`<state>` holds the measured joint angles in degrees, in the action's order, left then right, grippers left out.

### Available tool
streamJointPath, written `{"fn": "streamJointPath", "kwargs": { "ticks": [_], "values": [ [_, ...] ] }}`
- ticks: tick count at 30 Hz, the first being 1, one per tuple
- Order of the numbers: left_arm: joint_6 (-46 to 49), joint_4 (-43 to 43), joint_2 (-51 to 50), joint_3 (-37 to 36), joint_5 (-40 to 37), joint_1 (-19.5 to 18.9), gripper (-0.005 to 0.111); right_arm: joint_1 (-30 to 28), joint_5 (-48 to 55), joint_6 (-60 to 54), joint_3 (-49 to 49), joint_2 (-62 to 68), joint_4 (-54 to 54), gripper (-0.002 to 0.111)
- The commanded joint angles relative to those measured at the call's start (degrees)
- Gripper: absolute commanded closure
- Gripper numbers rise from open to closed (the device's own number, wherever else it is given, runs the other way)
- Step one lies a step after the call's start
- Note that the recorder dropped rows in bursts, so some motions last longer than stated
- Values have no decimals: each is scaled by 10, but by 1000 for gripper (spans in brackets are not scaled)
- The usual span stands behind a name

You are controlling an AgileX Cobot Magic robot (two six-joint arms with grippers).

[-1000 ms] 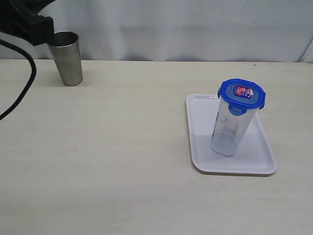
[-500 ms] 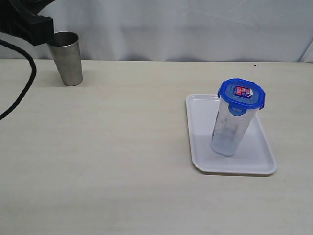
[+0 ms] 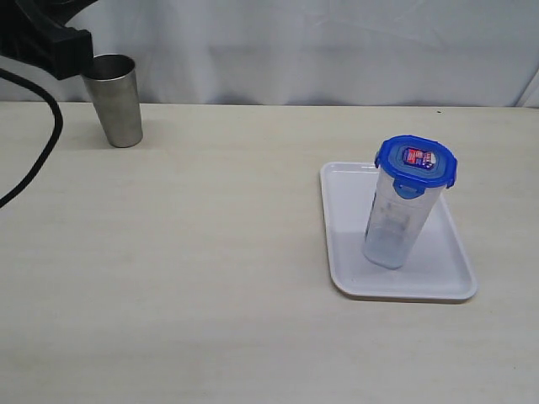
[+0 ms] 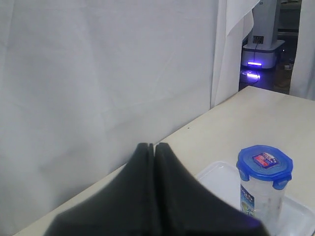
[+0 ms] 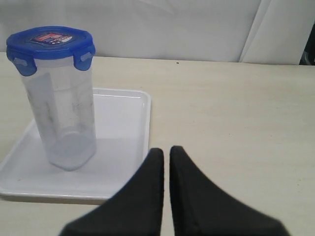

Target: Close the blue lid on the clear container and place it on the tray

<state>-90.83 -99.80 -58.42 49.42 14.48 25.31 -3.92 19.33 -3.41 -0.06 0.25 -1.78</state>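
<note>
Standing upright on the tray (image 3: 341,244) near the counter's right edge, the clear container (image 3: 394,225) carries the blue lid (image 3: 415,162) seated on top, so left gripper (image 4: 154,145) and right gripper (image 5: 166,150), both clenched on nothing, hang well apart, likely done.

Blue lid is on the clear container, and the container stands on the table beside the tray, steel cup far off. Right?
No. The clear container stands on the tray, inside its rim, not beside it, as the exterior view shows. The blue lid is on it, the steel cup far off.
</note>
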Motion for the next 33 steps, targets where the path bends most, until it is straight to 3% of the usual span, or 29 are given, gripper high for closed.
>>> {"fn": "streamJointPath", "kwargs": {
  "ticks": [1,22,24,25,26,27,29,30,31,33],
  "values": [
    [-5,0,2,-3,2,0,107,1,-2,2,1,-3,-5,104],
    [-5,1,2,-3,2,0,107,1,-2,2,1,-3,-5,104],
    [-5,75,2,-3,-6,0,107,1,-2,2,1,-3,-5,104],
    [-5,245,2,-3,-6,0,107,1,-2,2,1,-3,-5,104],
    [-5,321,2,-5,-6,0,107,1,-2,2,1,-3,-5,104],
    [-5,495,2,-10,-5,0,107,1,-2,2,1,-3,-5,104],
    [-3,667,8,-27,-5,0,107,1,-2,2,1,-3,-5,104],
    [2,706,11,-36,-5,0,107,1,-2,2,1,-3,-5,104],
    [12,805,21,-55,-5,0,107,1,-2,2,1,-3,-5,104],
    [15,863,39,-77,-16,0,107,1,-2,2,1,-3,-5,104]
  ]
}}
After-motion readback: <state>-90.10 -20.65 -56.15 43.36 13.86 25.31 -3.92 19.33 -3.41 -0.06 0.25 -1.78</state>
